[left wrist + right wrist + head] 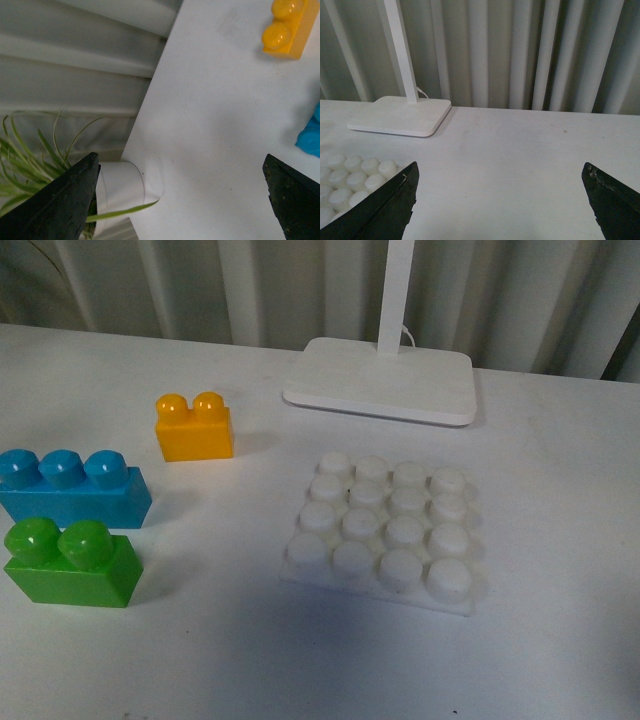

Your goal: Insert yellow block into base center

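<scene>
No text, label, brand or number is readable anywhere.

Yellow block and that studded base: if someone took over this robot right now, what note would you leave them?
Left gripper: open, empty.
Right gripper: open, empty.
Yellow block: upright on the table, left of the base and clear of it, behind the blue brick.
Done: nothing yet; the base studs are bare.
Left: grasp the block, probably with the left arm, whose camera sees it, then press it onto the base's centre studs.
</scene>
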{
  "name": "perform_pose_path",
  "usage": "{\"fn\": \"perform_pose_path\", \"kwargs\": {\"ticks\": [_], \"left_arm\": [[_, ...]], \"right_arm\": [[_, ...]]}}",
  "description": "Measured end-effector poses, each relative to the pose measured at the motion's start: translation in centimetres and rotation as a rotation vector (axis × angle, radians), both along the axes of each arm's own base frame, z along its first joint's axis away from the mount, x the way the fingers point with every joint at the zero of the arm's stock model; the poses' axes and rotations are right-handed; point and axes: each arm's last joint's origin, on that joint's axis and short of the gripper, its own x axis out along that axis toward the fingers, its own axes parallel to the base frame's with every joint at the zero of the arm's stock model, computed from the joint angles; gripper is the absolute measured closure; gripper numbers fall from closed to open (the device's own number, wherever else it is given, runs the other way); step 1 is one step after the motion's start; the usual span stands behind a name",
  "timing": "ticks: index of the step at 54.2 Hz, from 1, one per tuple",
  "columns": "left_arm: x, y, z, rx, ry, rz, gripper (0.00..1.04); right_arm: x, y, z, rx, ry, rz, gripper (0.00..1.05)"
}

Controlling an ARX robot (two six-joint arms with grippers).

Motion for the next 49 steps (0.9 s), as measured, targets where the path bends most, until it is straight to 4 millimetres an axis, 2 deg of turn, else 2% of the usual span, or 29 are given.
{"fn": "perform_pose_path", "kwargs": {"ticks": [8, 19, 31, 49], "left_arm": [[3.3, -1.2, 0.7, 0.027, 0.124, -0.116, 0.06], [6.9, -4.2, 1.2, -0.005, 0.326, -0.254, 0.06], [9.9, -5.7, -1.0, 0.011, 0.421, -0.264, 0.06], [11.9, -7.1, -4.3, 0.031, 0.472, -0.268, 0.06]], "right_arm": [[0.0, 0.0, 0.0, 0.0, 0.0, 0.0, 0.09], [0.0, 0.0, 0.0, 0.0, 0.0, 0.0, 0.09], [0.0, 0.0, 0.0, 0.0, 0.0, 0.0, 0.09], [0.0, 0.0, 0.0, 0.0, 0.0, 0.0, 0.09]]}}
